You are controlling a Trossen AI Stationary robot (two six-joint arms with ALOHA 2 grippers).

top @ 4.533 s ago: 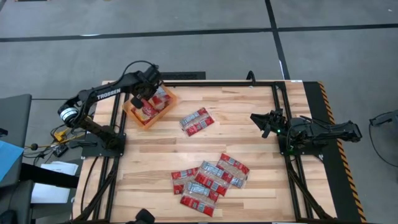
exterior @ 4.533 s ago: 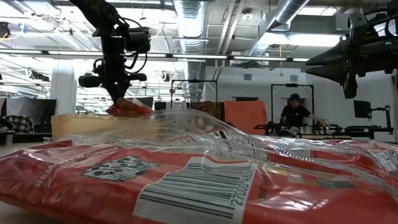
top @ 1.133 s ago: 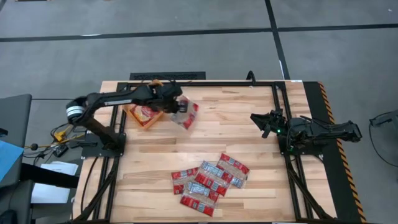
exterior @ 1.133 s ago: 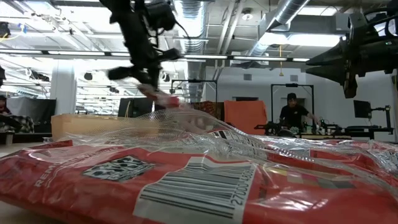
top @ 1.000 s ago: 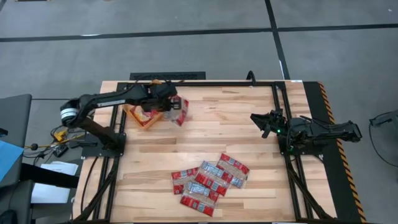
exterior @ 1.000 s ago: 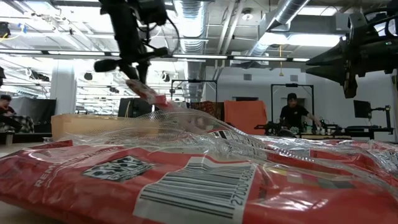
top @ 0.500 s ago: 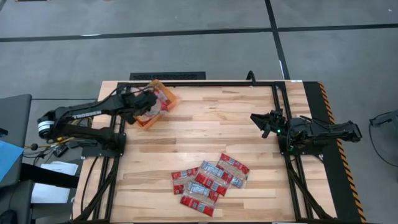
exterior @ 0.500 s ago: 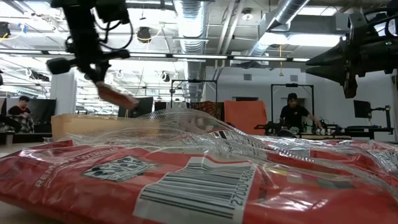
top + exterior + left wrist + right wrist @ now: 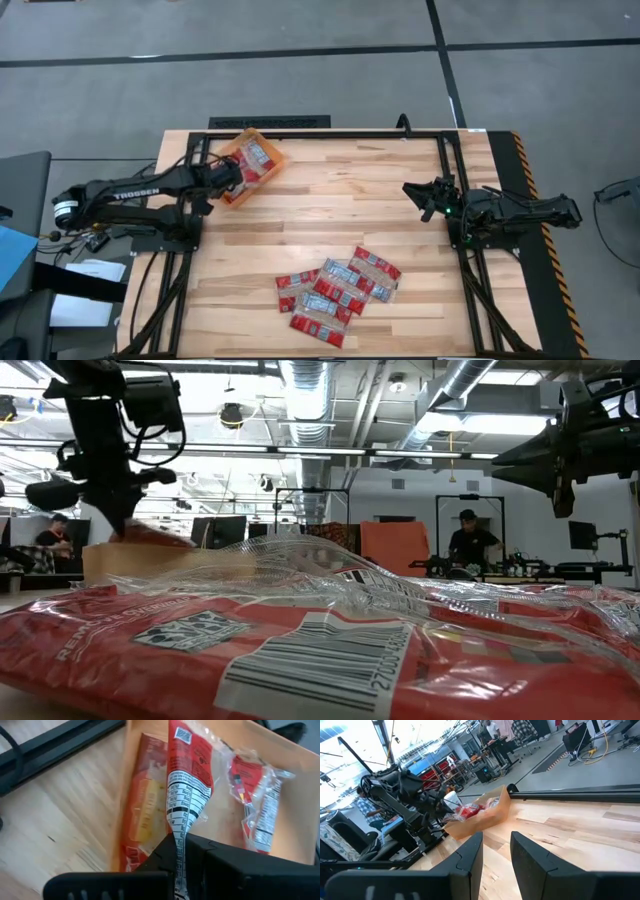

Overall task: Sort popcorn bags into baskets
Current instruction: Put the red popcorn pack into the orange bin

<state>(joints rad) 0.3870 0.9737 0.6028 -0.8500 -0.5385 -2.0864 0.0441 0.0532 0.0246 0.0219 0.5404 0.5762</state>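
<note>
The left tool was at the near-left edge of the orange basket, at the counter's far-left corner. In the left wrist view its fingers were clenched on the bottom edge of a popcorn bag, whose body lay out over the basket's floor. Two more bags lay in the basket, one against a wall and another on the other side of the gripped bag. From overhead the basket showed red packets inside it.

The rest of the popcorn bags lay in an overlapping cluster on the near-centre part of the counter, well apart from the basket.

The right tool hung over the counter's right side, its fingers parted and holding nothing, pointed toward the basket
</note>
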